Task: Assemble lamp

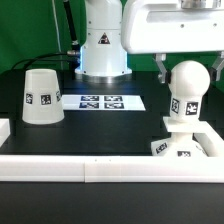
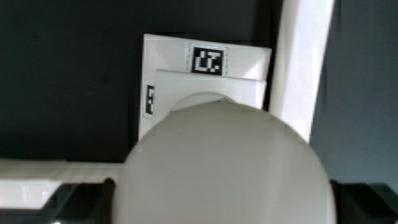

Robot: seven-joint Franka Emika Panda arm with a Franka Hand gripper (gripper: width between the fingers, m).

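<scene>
The ball-shaped white bulb (image 1: pixel 187 87) stands upright with its neck on the low blocky base (image 1: pixel 168 148) at the exterior view's right. My gripper (image 1: pixel 188 70) hangs over it with a dark finger on each side of the ball. In the wrist view the bulb (image 2: pixel 222 160) fills the middle and both fingers touch its sides, so the gripper (image 2: pixel 222 205) is shut on it. The base (image 2: pixel 208 75) with its tag shows beyond the bulb. The cone-shaped shade (image 1: pixel 40 97) stands wide end down at the exterior view's left, well apart.
The marker board (image 1: pixel 100 101) lies flat between the shade and the arm's white pedestal (image 1: pixel 104 45). A white rail-like border (image 1: pixel 90 168) runs along the front, with blocks at both sides. One border block (image 2: pixel 306 60) lies next to the base.
</scene>
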